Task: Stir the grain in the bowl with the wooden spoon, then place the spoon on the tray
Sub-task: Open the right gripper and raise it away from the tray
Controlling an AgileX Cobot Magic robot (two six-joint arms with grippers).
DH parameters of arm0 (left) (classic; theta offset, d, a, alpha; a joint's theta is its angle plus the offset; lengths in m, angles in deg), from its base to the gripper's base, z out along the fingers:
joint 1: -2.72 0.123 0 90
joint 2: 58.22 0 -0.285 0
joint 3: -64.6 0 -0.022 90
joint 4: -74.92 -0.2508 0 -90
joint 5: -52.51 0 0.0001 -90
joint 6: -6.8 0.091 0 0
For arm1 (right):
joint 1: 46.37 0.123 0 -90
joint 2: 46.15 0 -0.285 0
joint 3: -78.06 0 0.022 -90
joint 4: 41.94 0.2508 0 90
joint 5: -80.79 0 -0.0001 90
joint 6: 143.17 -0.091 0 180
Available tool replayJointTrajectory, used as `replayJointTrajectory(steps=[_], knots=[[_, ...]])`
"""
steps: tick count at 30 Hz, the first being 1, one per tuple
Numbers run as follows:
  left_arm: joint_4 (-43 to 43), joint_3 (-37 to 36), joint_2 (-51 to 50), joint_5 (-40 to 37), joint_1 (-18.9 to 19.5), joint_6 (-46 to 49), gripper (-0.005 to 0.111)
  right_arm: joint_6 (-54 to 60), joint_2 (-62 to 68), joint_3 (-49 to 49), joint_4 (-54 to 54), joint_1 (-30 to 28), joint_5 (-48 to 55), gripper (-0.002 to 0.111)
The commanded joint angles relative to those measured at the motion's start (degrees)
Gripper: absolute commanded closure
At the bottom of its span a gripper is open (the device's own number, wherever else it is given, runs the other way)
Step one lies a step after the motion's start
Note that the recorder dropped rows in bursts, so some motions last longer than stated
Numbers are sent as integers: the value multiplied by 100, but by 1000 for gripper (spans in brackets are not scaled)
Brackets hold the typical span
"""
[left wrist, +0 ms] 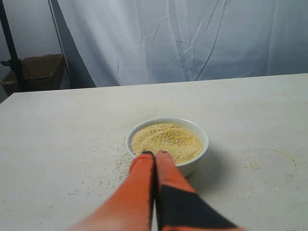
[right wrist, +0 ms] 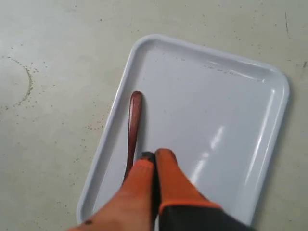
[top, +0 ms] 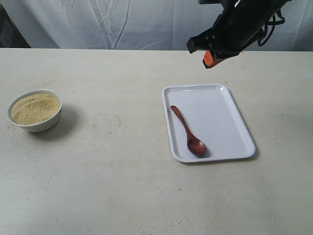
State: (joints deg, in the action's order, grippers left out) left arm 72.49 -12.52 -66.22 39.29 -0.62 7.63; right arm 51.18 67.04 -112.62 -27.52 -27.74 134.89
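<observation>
The dark reddish-brown wooden spoon [top: 188, 131] lies inside the white tray [top: 230, 117], along its left side, its oval bowl toward the tray's near end. High above the tray's far end hangs my right gripper [top: 207, 60], shut and empty; its wrist view looks down on the spoon handle [right wrist: 134, 126] and the tray [right wrist: 231, 110], with the gripper [right wrist: 155, 155] well above them. At the table's left stands the small white bowl [top: 43, 125] filled with yellow-beige grain [top: 35, 107]. My left gripper [left wrist: 154, 154] is shut and empty, hovering short of the bowl [left wrist: 197, 132] and grain [left wrist: 166, 140]; it is outside the exterior view.
Scattered grains [top: 115, 120] dot the pale table between bowl and tray, and around the bowl [left wrist: 115, 161]. A white cloth backdrop [top: 122, 22] hangs behind the table. A cardboard box [left wrist: 36, 72] sits beyond the far table edge.
</observation>
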Motion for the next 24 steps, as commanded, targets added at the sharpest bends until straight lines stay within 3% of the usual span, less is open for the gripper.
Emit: replayJointTrajectory(steps=[1,5,13,24], knots=[[-18,-10,21,79,-22,-22,107,7,-63,16,-242,-33,-211,108],[-18,-10,21,79,-22,-22,107,7,-63,16,-662,-33,-276,108],[-18,-10,21,79,-22,-22,107,-408,-315,16,-504,-134,-384,108],[-18,-10,21,79,-22,-22,107,-412,-1110,374,231,-2128,-49,108]])
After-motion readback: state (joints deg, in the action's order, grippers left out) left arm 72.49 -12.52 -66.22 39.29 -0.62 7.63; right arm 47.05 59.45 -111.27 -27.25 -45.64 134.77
